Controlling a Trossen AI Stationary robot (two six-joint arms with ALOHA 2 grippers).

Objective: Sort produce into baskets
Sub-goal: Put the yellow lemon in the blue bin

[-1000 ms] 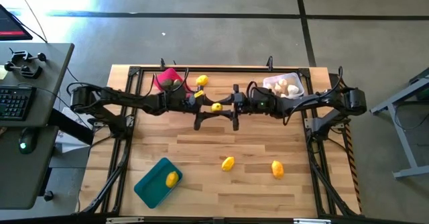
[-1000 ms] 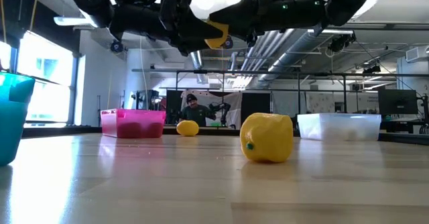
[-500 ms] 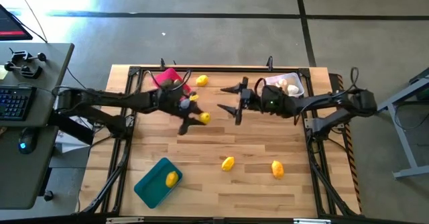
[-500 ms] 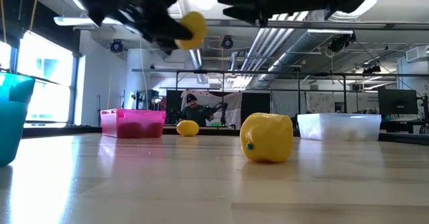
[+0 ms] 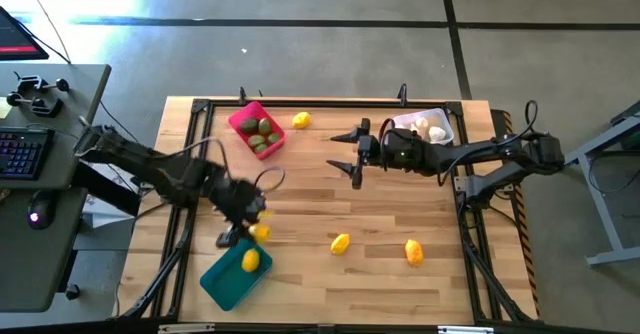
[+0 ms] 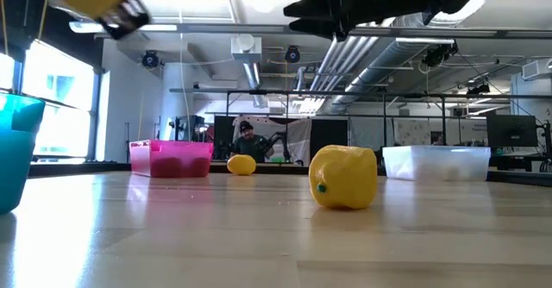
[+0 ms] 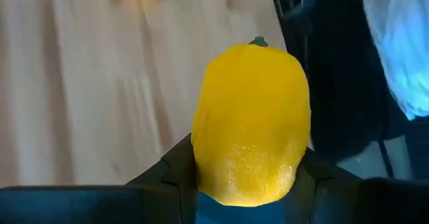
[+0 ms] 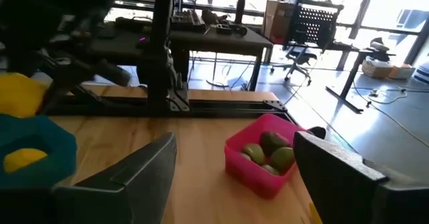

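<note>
I judge the sort well past halfway. The pink basket (image 5: pixel 254 128) holds the dull green rounded pieces (image 5: pixel 262 134), the whitish basket (image 5: pixel 428 127) holds the pale garlic-like bulbs (image 5: pixel 428 129), and the teal basket (image 5: pixel 235 272) has one lemon (image 5: pixel 250 260) in it so far. My left gripper (image 5: pixel 250 230) hangs just beside the teal basket's far edge with its jaws clamped on a second lemon (image 7: pixel 251 125); up close its skin is glossy, faintly pebbled plastic, an oval with a small green nub at the tip. Three loose lemons are left on the pale wood-plank surface (image 5: pixel 330 199): two lie well to the right of the teal basket (image 5: pixel 340 243) (image 5: pixel 413 251), and one (image 5: pixel 300 120) sits just beside the pink basket. My right gripper (image 5: pixel 348 150) waits near the whitish basket, above the surface, jaws spread wide and holding nothing. The baskets are shallow, thin-walled moulded trays
</note>
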